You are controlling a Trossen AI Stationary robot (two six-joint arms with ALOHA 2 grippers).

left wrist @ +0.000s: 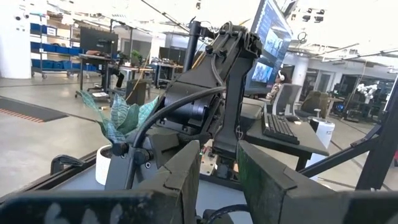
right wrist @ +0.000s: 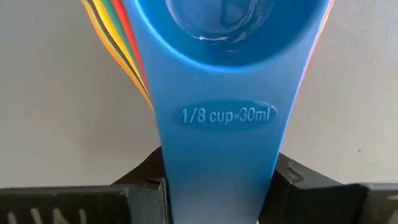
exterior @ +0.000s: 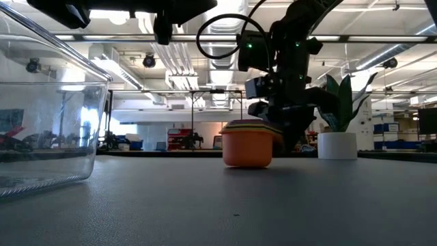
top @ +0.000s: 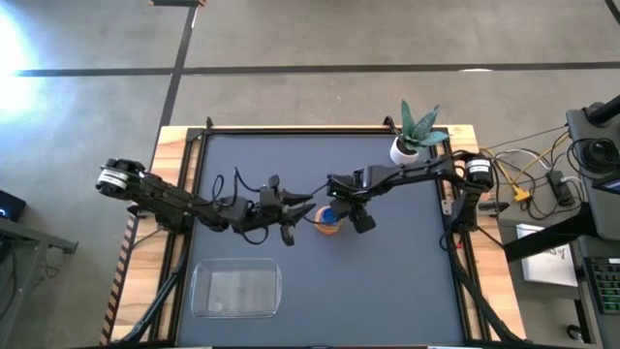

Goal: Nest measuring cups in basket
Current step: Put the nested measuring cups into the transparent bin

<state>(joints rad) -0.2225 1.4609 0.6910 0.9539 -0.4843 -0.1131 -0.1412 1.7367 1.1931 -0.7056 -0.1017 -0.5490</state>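
Right wrist view: right hand (right wrist: 214, 186) open around blue cup (right wrist: 217, 93) handle; left hand (left wrist: 217, 168) spread.

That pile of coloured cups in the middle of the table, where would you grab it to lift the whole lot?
By the handles, I'd judge. The cups sit nested, orange outermost, their flat handles fanned on one side. The right gripper already comes in from above, its fingers either side of the blue cup's handle. The round bowl looks too wide to pinch. The left gripper waits beside the stack.

A stack of nested cups (exterior: 248, 145) sits mid-worktop (exterior: 273, 205), a dark arm (exterior: 287, 68) behind it, the clear basket (exterior: 48, 123) nearer.
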